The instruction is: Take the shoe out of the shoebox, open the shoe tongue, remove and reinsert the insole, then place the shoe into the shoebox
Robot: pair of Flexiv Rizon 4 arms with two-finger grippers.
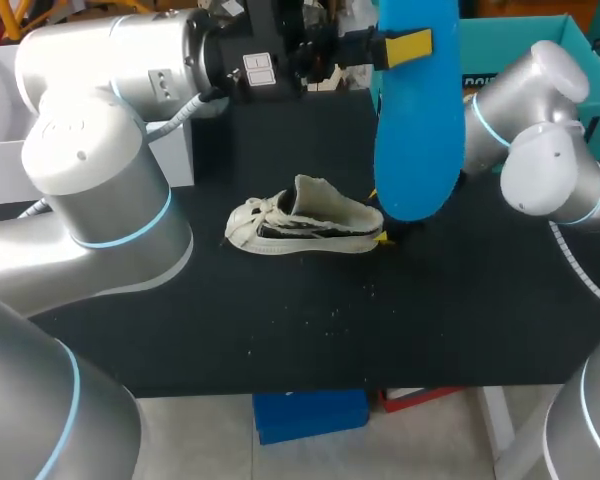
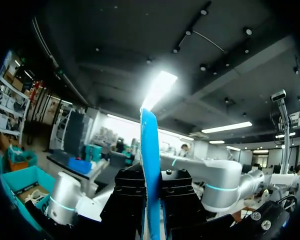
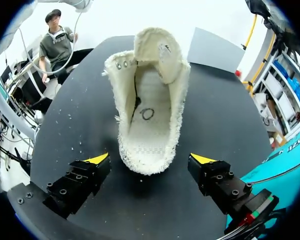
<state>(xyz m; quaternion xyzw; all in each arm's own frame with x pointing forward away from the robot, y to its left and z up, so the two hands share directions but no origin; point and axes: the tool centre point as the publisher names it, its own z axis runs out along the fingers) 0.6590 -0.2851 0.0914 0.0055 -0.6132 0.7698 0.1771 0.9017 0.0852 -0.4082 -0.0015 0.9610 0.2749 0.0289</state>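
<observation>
One cream shoe (image 1: 305, 225) lies mid-surface (image 1: 280, 320). One blue insole (image 1: 418, 140) hangs at the shoe's 1 o'clock, and one teal shoebox (image 1: 500, 50) sits at its 2 o'clock. Two silver arms flank them, the left arm (image 1: 100, 150) at 9 o'clock and the right arm (image 1: 550, 150) at 3 o'clock, carrying two claws: one left claw (image 1: 400, 45), one right claw (image 3: 151, 159).

No text reads whole. White letters (image 1: 477, 80) stand on the teal shoebox (image 1: 515, 45) at the bench's (image 1: 430, 320) far right corner, too partial to make out. Inside the shoe (image 3: 150, 135) is a dark ring-shaped stamp (image 3: 146, 114). Print on the tongue (image 3: 157, 47) is too small to tell.
</observation>
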